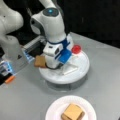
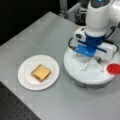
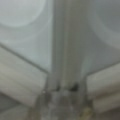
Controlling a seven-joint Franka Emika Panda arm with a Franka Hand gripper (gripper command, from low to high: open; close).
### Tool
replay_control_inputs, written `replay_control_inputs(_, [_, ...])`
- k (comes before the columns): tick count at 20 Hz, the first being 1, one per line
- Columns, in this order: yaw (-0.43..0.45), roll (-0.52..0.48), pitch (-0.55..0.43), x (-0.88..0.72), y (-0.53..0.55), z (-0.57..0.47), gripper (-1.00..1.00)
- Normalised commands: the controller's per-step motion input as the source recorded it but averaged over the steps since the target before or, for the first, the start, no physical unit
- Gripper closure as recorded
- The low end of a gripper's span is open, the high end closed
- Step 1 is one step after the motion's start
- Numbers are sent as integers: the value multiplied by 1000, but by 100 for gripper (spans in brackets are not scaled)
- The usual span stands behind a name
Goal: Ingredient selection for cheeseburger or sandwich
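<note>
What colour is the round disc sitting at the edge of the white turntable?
Red. The disc shows best in a front view, at the turntable's right edge.

tan bread squares (image 2: 41, 73), red disc (image 1: 76, 49).

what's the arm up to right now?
The end effector is down on the white round tray, among its divider ridges, with a red disc and a tan bread square at the tray's edges. A tan stack already sits on the white plate.
</note>
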Motion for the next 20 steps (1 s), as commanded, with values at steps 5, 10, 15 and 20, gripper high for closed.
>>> replay_control_inputs(5, [262,-157,-159,-163,-17,-181,-100])
replay_control_inputs(10, [307,-31,-108,-203,-12,-164,-100])
replay_control_inputs(15, [288,52,-85,-248,-4,-152,-100])
replay_control_inputs(20, [250,89,-65,-262,10,-129,-100])
